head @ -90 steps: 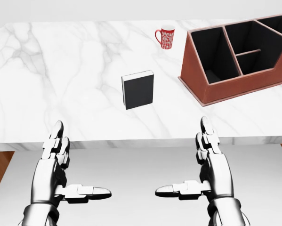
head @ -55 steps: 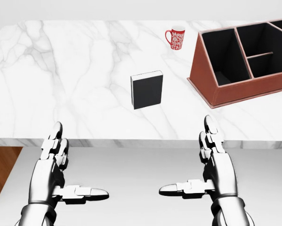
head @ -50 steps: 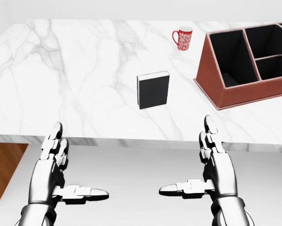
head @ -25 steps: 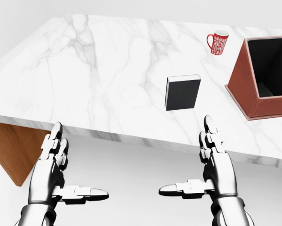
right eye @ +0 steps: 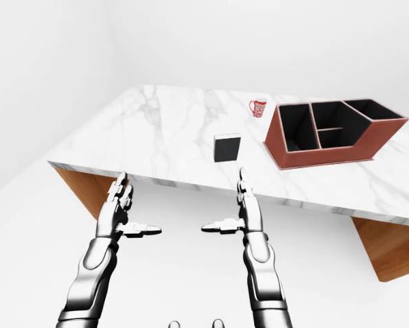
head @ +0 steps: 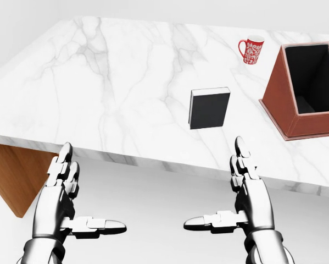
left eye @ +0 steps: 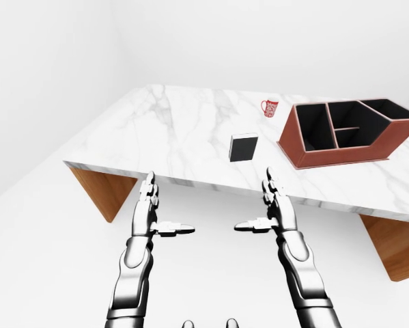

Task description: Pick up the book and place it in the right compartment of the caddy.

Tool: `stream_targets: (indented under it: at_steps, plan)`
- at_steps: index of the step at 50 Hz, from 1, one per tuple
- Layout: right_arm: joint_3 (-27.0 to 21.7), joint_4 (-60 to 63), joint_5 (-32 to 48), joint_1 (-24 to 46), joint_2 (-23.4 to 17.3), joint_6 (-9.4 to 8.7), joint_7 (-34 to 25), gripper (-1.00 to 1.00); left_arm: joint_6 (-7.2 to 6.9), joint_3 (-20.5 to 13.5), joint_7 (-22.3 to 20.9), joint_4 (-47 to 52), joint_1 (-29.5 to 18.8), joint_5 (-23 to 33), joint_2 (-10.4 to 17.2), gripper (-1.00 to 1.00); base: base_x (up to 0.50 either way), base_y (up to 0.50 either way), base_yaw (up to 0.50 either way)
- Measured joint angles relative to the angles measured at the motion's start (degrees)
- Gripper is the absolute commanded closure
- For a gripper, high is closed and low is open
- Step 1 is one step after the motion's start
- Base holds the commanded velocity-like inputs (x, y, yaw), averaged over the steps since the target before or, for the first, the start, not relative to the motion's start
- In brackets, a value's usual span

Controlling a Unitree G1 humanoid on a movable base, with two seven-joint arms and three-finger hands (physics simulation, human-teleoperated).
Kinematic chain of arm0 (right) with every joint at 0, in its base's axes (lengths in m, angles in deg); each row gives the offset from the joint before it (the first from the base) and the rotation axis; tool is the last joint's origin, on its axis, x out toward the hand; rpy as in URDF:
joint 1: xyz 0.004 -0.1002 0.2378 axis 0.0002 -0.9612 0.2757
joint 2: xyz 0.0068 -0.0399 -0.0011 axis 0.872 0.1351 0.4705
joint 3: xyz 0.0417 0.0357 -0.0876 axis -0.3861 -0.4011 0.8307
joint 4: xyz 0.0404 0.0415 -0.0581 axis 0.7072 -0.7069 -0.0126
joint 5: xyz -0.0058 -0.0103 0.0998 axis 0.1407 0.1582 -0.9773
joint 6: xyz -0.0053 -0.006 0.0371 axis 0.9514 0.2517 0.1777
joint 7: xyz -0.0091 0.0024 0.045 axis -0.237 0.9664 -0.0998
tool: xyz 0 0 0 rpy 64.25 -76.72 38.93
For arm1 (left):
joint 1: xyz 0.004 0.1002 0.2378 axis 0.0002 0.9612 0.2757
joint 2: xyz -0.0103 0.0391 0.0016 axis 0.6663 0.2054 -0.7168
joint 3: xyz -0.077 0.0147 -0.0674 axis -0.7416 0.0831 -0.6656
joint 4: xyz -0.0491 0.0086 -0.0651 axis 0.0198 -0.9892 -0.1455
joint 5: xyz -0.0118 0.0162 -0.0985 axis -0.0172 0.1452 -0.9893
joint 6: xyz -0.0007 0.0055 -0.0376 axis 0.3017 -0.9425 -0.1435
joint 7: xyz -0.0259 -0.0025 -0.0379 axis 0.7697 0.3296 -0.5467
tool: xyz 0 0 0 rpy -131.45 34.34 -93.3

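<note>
In the head view I see my left hand (head: pixel 65 206) low at the left and my right hand (head: pixel 246 203) low at the right, both below the near edge of the table (head: pixel 98 82), over white floor. Each hand is open and holds nothing: the fingers point straight up the view and the thumbs stick out sideways toward each other, with a wide gap between the thumb tips. The book (head: pixel 208 108), dark-covered with a pale page edge along its top and left, stands upright on the marble above and a little left of my right hand, well apart from it. To its right the red-brown caddy (head: pixel 274 99) is cut off by the view's edge, so I can only make out one dark compartment here. A red patterned mug (head: pixel 251 50) stands upright near the top, apart from both. In the left-eye view I get what the head view hides: the whole caddy (left eye: pixel 341 154) with its dark compartments, the wooden supports (left eye: pixel 105 191) under the table, and both silver forearms reaching up from the bottom, elbows low, wrists straight. The right-eye view shows nearly the same scene, with the book (right eye: pixel 227 147) just left of the caddy's near left corner, not touching it.
</note>
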Motion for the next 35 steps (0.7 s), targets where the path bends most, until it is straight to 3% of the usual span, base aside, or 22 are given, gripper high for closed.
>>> stream_targets:
  at_steps: [35]
  plan:
    - [0.0, 0.1, 0.2, -0.1, -0.1, -0.42, -0.1, -1.0, -0.11, 0.1, 0.0, 0.1, 0.0, 0.0, -0.1, -1.0, 0.07, -0.3, 0.0]
